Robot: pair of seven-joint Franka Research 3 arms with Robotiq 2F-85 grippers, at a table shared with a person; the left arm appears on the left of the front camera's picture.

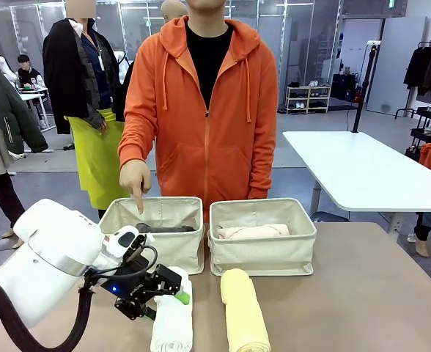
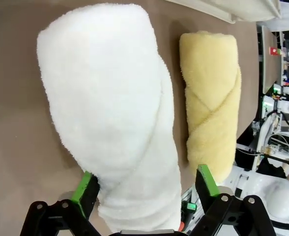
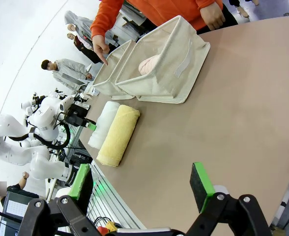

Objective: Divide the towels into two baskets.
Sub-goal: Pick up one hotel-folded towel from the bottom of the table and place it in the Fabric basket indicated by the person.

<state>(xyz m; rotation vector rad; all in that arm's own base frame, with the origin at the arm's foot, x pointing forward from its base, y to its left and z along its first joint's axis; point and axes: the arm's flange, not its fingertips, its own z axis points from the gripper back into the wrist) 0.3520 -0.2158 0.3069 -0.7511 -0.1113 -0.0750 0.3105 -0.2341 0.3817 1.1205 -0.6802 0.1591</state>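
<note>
A white towel and a pale yellow towel lie rolled side by side on the table, in front of two cream baskets. The left basket holds a dark grey towel; the right basket holds a pink-beige towel. My left gripper is open and straddles the white towel, its green pads on either side, with the yellow towel beside it. My right gripper hangs open over bare table, away from the towels.
A person in an orange hoodie stands behind the baskets, one hand pointing a finger down into the left basket. Brown tabletop lies free to the right of the yellow towel. Other people and a white table stand farther back.
</note>
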